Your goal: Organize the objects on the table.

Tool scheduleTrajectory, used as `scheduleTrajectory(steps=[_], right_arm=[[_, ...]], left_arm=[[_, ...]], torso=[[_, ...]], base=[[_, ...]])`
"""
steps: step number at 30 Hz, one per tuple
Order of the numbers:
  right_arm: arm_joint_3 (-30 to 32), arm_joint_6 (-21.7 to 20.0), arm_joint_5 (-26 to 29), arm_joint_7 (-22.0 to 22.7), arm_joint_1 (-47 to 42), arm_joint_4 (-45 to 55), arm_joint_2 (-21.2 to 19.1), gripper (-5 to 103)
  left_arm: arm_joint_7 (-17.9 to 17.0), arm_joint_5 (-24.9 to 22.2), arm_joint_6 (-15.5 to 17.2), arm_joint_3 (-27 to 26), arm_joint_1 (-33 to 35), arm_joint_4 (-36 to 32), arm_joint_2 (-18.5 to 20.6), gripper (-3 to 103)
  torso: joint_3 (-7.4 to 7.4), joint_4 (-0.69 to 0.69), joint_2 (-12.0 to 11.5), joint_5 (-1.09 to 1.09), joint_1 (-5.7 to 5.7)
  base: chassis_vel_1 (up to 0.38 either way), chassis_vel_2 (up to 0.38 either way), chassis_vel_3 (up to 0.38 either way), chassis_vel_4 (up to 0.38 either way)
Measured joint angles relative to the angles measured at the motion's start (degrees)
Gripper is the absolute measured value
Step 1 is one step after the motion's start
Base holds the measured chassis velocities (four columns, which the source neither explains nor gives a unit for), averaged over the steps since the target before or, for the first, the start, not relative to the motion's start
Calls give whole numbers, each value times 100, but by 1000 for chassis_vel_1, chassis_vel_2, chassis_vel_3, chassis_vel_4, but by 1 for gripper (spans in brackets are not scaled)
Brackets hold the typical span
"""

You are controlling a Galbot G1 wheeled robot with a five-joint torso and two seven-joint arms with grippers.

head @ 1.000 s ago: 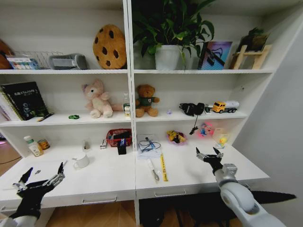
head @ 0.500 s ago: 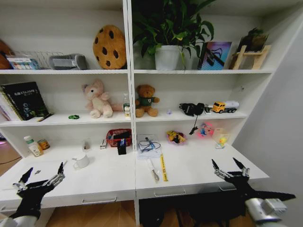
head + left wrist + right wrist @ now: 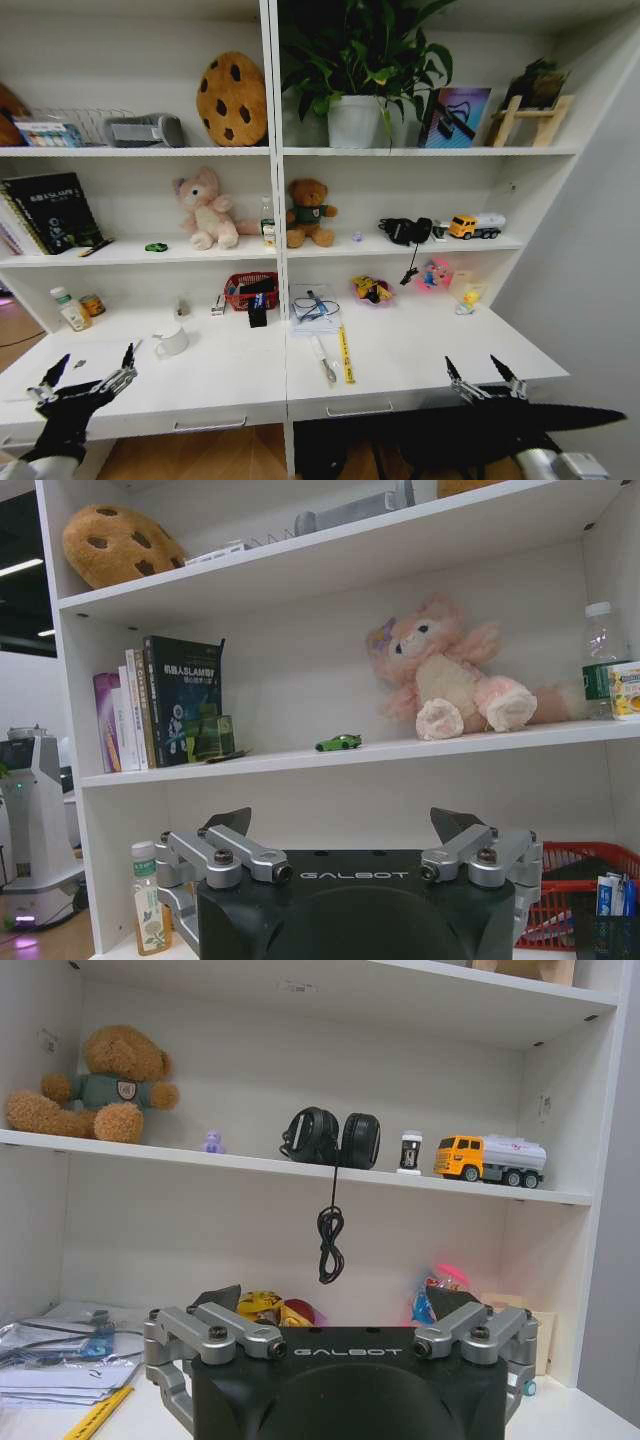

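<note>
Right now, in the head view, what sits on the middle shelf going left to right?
Books → green toy car → pink plush → bottle → brown teddy bear → black headphones → yellow toy truck.

The head view looks forward and slightly down from above at the long white desk [image 3: 230, 375] and the white shelving behind it, taking in both bays from a fair distance. The left wrist view faces the left bay level from low near the desk edge, sharing the pink plush bear [image 3: 440, 675] [image 3: 207, 208] and tiny green toy car [image 3: 338, 742] [image 3: 155, 246]. The right wrist view likewise faces the right bay, sharing the brown teddy bear [image 3: 95, 1085] [image 3: 310, 212] and yellow toy truck [image 3: 490, 1158] [image 3: 475, 225].
</note>
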Motion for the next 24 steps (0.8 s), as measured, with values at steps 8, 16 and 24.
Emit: scheduleTrajectory(steps=[8, 16, 24], right_arm=[[-8, -14, 2, 10, 18, -12, -9, 100], [-11, -22, 5, 16, 25, -16, -13, 100], [-15, -27, 8, 20, 30, -19, -14, 100]], left_arm=[[0, 0, 0, 0, 0, 0, 0, 98], [0, 0, 0, 0, 0, 0, 0, 98], [0, 0, 0, -1, 0, 0, 0, 98]], torso=[[0, 0, 0, 1, 0], [0, -1, 0, 1, 0], [-1, -1, 0, 2, 0]], base=[[0, 0, 0, 0], [116, 120, -129, -116], [235, 230, -226, -244]])
